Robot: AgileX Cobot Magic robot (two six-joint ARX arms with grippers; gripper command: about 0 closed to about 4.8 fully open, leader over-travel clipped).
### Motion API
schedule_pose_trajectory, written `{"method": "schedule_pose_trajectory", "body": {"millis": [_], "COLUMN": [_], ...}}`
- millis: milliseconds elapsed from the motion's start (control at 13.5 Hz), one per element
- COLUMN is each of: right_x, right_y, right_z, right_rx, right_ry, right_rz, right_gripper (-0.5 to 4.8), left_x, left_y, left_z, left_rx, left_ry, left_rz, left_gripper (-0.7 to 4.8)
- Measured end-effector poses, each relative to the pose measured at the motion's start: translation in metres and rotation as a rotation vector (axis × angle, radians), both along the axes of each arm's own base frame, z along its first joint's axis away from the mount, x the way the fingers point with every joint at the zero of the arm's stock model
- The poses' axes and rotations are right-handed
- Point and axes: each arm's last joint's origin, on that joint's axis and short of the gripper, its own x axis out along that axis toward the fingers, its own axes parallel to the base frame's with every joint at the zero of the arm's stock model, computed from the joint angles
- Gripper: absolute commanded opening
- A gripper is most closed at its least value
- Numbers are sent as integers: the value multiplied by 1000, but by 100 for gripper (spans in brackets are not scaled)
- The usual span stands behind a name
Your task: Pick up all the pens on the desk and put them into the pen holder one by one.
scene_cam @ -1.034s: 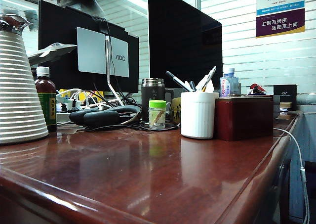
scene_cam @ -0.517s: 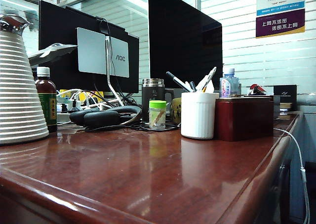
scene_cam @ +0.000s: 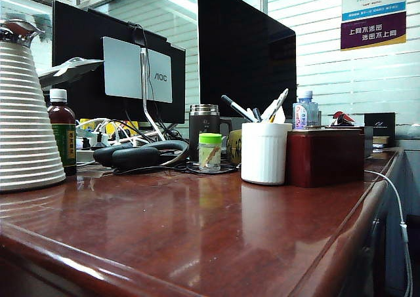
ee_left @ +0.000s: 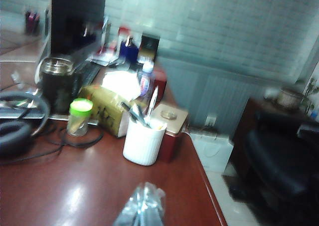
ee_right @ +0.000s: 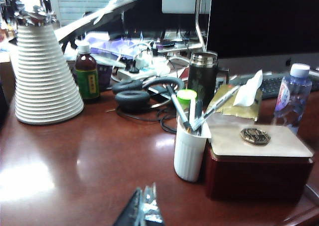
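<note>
The pen holder [scene_cam: 265,153] was a white ribbed cup, standing upright on the glossy reddish-brown desk [scene_cam: 197,238], its side touching or just short of the dark red box [scene_cam: 325,155]. Out of it stuck the pens [scene_cam: 256,108], fanned apart: four counted in the right wrist view, a black marker with a white band [ee_right: 178,109], a white pen, a clear ballpoint [ee_right: 214,108] and a thin dark pen [ee_right: 198,114].

One holder, one red box, one steel-rimmed tumbler [scene_cam: 203,130] behind the holder, one small jar with a green lid [scene_cam: 209,152] just beside the holder, away from the box. One brown bottle [scene_cam: 62,131] and one ribbed white jug [scene_cam: 26,113] stood well apart from the holder, past the jar.

The left gripper [ee_left: 143,208] hovered over bare desk short of the holder, fingers pressed together, holding nothing. The right gripper [ee_right: 143,208] likewise, jaws shut and empty, near the holder but apart from it.

Against the frame a second earlier, nothing on the desk had shifted: holder, pens and box all sat just where they were.
</note>
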Motion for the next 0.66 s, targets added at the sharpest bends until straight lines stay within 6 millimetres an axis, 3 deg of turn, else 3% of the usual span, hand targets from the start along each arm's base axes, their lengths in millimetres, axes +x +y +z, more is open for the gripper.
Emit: {"method": "schedule_pose_trajectory", "body": {"millis": [222, 665], "right_x": [11, 19], "right_y": [4, 6], "right_z": [-37, -78], "right_rx": [11, 0], "right_ry": [138, 232], "right_rz": [2, -25], "right_gripper": [-7, -7], "left_x": [22, 33], "left_y": [-13, -17], "left_z": [-53, -90], "left_rx": [44, 70], "left_ry": [132, 195], "left_rz": [-2, 48], "left_gripper": [-6, -6]}}
